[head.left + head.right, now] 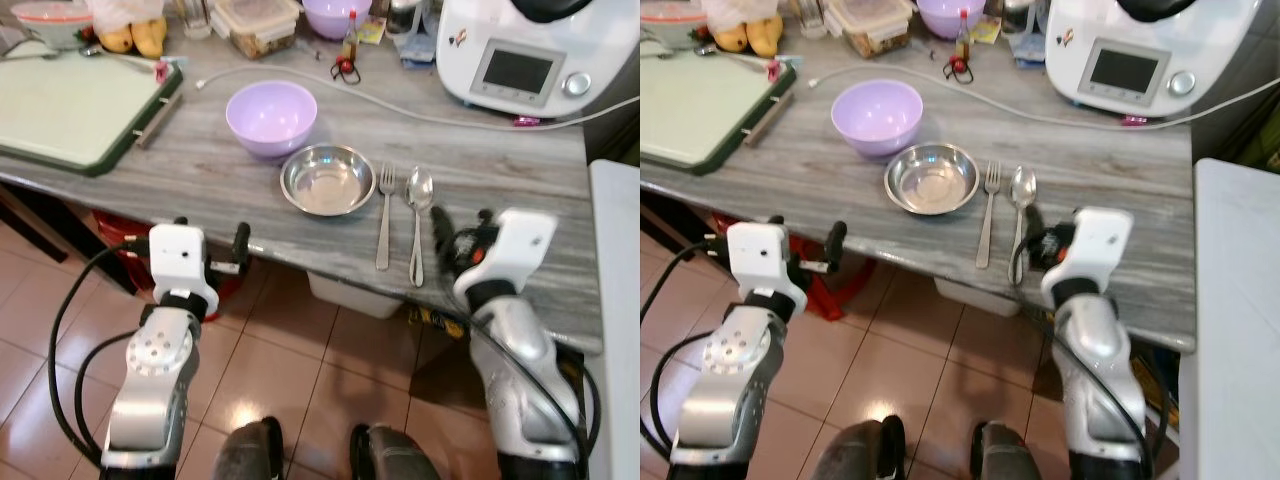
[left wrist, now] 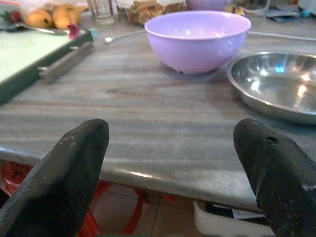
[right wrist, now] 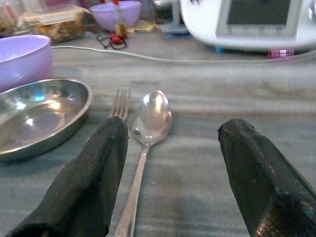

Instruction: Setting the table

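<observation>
Steel plate (image 1: pixel 327 179) near the front edge of the grey surface (image 1: pixel 200 170), fork (image 1: pixel 385 212) and spoon (image 1: pixel 418 222) laid parallel just beside it, seemingly a place setting; lilac bowl (image 1: pixel 271 117) just behind. Right gripper (image 3: pixel 170 163) low over the spoon handle, fingers apart and empty. Left gripper (image 2: pixel 170 168) off the front edge, fingers apart. No readable writing on the white appliance (image 1: pixel 520 50).

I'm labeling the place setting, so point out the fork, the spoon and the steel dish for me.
fork (image 1: pixel 385 215), left eye view, middle of its handle
spoon (image 3: pixel 152 116), right wrist view, the hollow of its bowl
steel dish (image 1: pixel 327 181), left eye view, its flat inner bottom
</observation>
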You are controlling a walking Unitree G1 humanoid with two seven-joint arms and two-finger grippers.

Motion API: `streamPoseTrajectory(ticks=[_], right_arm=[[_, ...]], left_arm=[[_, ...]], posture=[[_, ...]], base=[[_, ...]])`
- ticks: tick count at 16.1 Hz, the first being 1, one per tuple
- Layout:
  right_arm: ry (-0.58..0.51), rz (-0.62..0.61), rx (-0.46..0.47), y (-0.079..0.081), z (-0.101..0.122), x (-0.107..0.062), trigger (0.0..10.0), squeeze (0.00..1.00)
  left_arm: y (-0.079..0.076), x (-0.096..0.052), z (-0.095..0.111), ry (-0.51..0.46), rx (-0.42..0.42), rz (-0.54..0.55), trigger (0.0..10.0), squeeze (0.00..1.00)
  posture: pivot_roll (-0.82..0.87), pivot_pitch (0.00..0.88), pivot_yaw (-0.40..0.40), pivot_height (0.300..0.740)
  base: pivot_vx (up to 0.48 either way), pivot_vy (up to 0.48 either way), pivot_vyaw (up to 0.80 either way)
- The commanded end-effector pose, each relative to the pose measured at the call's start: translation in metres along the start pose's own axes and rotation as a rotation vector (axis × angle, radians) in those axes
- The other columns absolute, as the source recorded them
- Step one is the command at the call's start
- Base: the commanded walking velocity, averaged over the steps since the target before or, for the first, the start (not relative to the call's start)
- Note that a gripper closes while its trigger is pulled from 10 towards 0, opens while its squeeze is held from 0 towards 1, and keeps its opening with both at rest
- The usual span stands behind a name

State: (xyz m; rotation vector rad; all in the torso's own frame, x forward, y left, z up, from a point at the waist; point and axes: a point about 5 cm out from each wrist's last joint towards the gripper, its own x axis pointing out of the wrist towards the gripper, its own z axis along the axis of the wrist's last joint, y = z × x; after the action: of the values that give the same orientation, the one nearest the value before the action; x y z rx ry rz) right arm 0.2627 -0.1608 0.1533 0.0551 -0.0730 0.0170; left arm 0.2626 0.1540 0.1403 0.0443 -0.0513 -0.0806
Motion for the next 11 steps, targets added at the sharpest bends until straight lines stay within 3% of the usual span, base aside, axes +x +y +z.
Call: streamPoseTrajectory(ticks=[1, 3, 9, 11], right_arm=[[-0.024, 0.014, -0.069, 0.0, -0.002, -0.002, 10.0, 0.0], [-0.038, -0.008, -0.128, -0.008, -0.002, -0.001, 10.0, 0.0], [-0.013, -0.085, -0.199, -0.016, -0.015, -0.001, 10.0, 0.0], [-0.02, -0.119, -0.084, -0.019, -0.022, -0.005, 10.0, 0.0]], left_arm=[[0.004, 0.001, -0.002, 0.001, 0.005, 0.017, 10.0, 0.0], [0.001, 0.002, -0.005, 0.019, -0.029, 0.021, 10.0, 0.0], [-0.006, 0.001, -0.024, 0.056, -0.012, -0.013, 10.0, 0.0], [-0.005, 0.003, -0.028, 0.06, -0.005, -0.014, 10.0, 0.0]], posture=[[0.01, 0.051, 0.029, 0.74], [0.01, 0.04, 0.028, 0.74], [-0.02, 0.0, 0.036, 0.74], [-0.02, 0.0, 0.036, 0.74]], base=[[0.0, 0.0, 0.0], [-0.272, 0.0, 0.0], [-0.28, 0.0, 0.0], [-0.276, 0.0, 0.0]])
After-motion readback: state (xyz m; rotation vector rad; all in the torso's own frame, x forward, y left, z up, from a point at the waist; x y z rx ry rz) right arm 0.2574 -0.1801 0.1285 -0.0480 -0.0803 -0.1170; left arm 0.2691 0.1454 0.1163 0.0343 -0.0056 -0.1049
